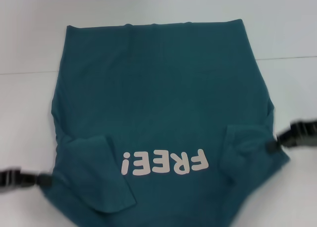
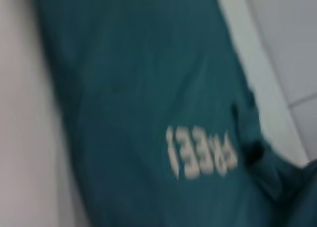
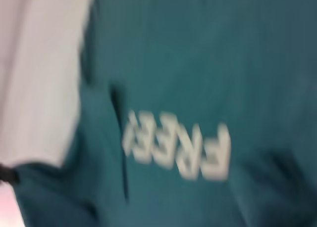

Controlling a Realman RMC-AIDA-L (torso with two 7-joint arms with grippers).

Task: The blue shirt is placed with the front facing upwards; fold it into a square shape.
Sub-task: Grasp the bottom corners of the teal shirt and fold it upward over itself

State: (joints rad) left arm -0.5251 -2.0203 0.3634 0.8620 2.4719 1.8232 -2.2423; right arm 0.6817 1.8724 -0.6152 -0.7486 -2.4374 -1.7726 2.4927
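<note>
- The shirt (image 1: 158, 103) lies flat on the white table (image 1: 29, 34), both sleeves folded inward, "FREE!" lettering (image 1: 164, 162) between the two grippers.
- Left gripper (image 1: 43, 179) touches the shirt's near left edge; its fingers pinch cloth.
- Right gripper (image 1: 273, 145) meets the right edge beside the folded sleeve; its fingers pinch cloth too.
- The hem lies far from both.

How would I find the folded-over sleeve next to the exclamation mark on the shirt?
Start at the white table, where the blue shirt lies spread out. Find the cream letters FREE! on it, printed upside down as the head view shows them. The sleeve is the flap folded inward beside the exclamation mark, near the left pincer; it is bigger than the flap on the other side.
</note>
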